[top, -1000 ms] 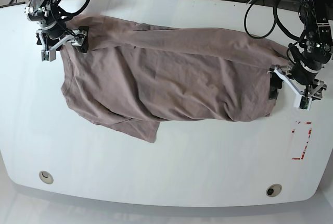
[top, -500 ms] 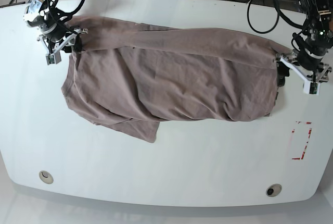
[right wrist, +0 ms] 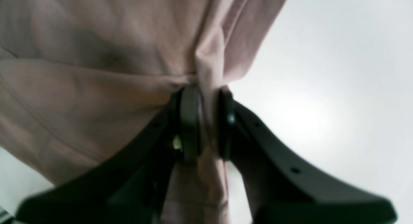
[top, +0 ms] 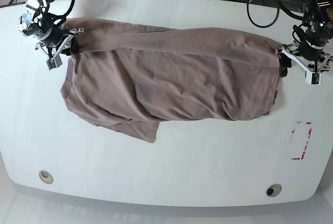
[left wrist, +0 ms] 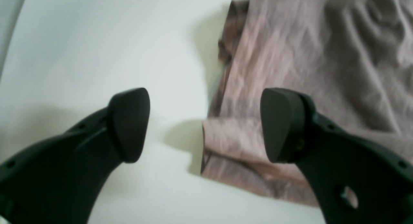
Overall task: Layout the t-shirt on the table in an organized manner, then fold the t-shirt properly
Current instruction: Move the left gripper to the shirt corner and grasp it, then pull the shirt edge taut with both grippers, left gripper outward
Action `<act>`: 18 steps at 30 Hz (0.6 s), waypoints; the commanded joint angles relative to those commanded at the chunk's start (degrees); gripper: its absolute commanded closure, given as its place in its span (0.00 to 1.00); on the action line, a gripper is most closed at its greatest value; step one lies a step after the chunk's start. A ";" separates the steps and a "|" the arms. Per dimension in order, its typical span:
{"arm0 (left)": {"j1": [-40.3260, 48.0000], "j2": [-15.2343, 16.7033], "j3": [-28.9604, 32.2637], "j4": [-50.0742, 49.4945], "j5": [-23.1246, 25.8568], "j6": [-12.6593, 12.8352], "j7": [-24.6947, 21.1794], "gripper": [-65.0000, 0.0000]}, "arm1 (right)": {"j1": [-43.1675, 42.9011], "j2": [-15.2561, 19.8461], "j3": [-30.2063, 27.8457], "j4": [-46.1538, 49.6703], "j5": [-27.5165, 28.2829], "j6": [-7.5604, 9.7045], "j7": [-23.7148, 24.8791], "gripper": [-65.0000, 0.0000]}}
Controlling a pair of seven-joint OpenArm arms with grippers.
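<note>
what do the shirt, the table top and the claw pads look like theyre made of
The shirt looks like soft matte knit, likely cotton: it creases and drapes. The table seems a hard glossy white laminate or plastic, showing soft glare. The left claw pads look like matte black rubber or plastic; hard to tell.

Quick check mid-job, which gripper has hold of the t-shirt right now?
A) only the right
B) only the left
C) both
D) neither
A: the right gripper is shut on a bunched fold of the t-shirt, while the left gripper stands open over the shirt's edge, pinching nothing.
</note>
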 joint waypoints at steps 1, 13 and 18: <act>0.18 0.00 0.00 0.00 0.00 0.00 0.09 0.22 | -0.35 0.09 -0.18 0.00 0.00 0.00 0.00 0.86; 1.93 0.26 3.08 0.97 -0.09 -0.09 0.26 0.22 | -4.31 -0.35 -0.26 0.00 0.00 0.00 0.00 0.86; 2.46 1.85 2.90 0.62 0.00 -0.09 0.26 0.21 | -4.31 -0.53 -0.35 0.09 0.00 0.00 0.00 0.86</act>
